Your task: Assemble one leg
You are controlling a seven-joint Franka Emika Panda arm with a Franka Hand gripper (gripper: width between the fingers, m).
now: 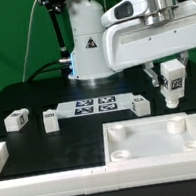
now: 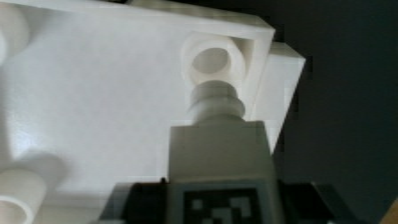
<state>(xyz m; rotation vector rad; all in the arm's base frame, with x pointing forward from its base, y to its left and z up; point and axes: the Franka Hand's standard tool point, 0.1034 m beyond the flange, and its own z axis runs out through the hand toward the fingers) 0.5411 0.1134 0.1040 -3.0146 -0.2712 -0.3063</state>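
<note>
White leg (image 1: pixel 170 87) is clamped in gripper (image 1: pixel 169 73), peg end down, hanging just above square panel (image 1: pixel 143 146), close to a corner socket (image 2: pixel 212 62). Step: approach for insertion. Next prob. needs peg centred over socket, leg kept upright, then straight down & screwed in.

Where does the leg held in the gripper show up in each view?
Exterior view: the leg hangs in the gripper at the exterior view's right, above the far side of the panel.
Wrist view: the leg fills the foreground, tag facing the camera, peg aimed outward.
Shared landmark: the round corner socket nearest the peg, probably the same one.
</note>
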